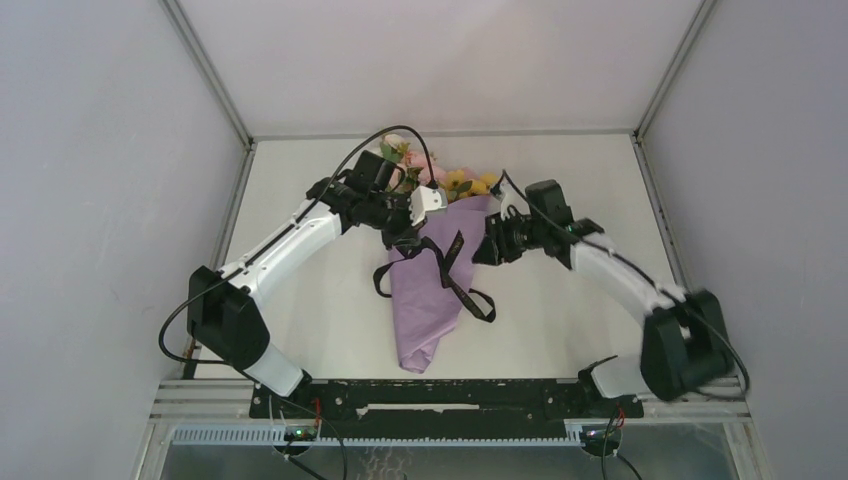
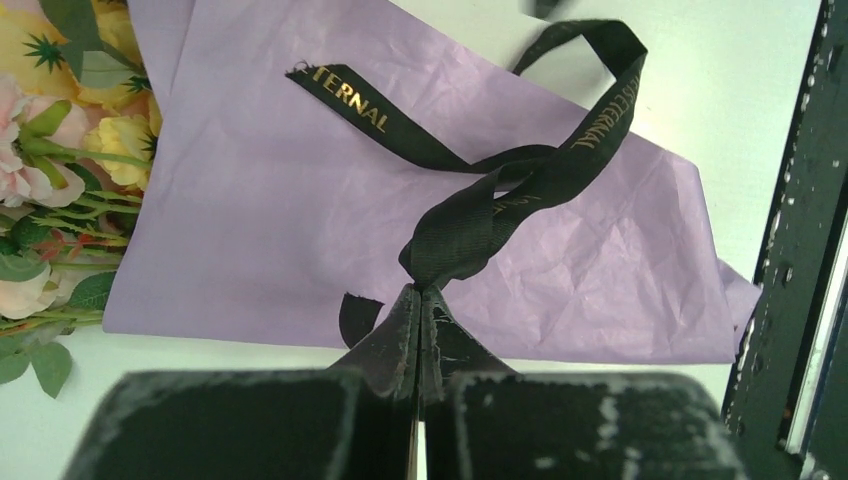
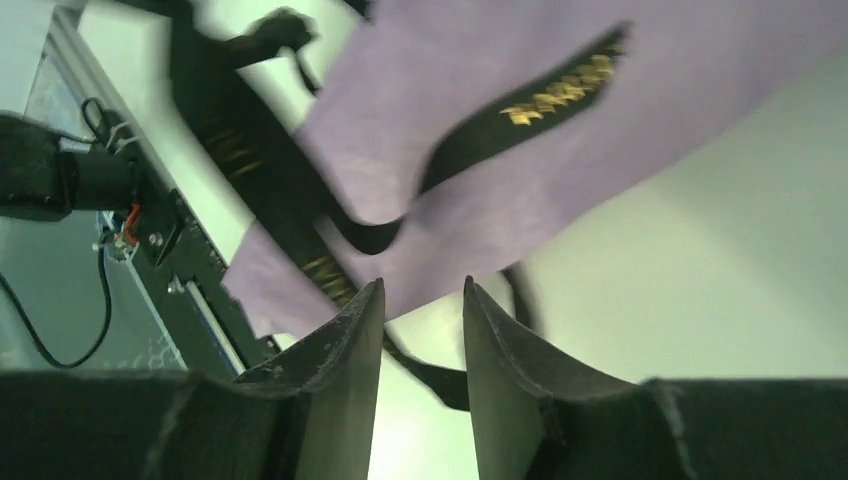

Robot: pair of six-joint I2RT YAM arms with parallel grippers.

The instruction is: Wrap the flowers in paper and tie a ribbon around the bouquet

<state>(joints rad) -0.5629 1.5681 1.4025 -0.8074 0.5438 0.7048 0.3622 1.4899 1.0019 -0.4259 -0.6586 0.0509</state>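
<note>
Along the near edge, one black rail [image 1: 440,395] carries both arm bases, and the pointed tip of the single bouquet [image 1: 420,345] lies just short of it. From there the cone of lilac paper [image 2: 300,220], one sheet, widens toward the far wall. Bare white table [image 1: 320,310] shows on both sides of the cone, wider on the right than on the left.

One ribbon [image 2: 470,220], black with gold lettering, crosses the paper about midway. In the top view a loop hangs off each side of the cone, two in all, and one cut end lies flat on the paper.

The left gripper [image 2: 420,292] sits just inside the cone's left edge, its fingers clenched on a fold of the ribbon, which rises from the paper to the tips. The right gripper [image 3: 420,285] sits beside the cone's right edge with its jaws apart and nothing between them. Its view is blurred, and the ribbon only passes behind the gap.

Farthest out, the flowers [image 2: 60,150], pink, yellow and cream, spill from the cone's mouth, right up to the table's far edge. Grey walls [image 1: 110,200] close in the left and right sides.
</note>
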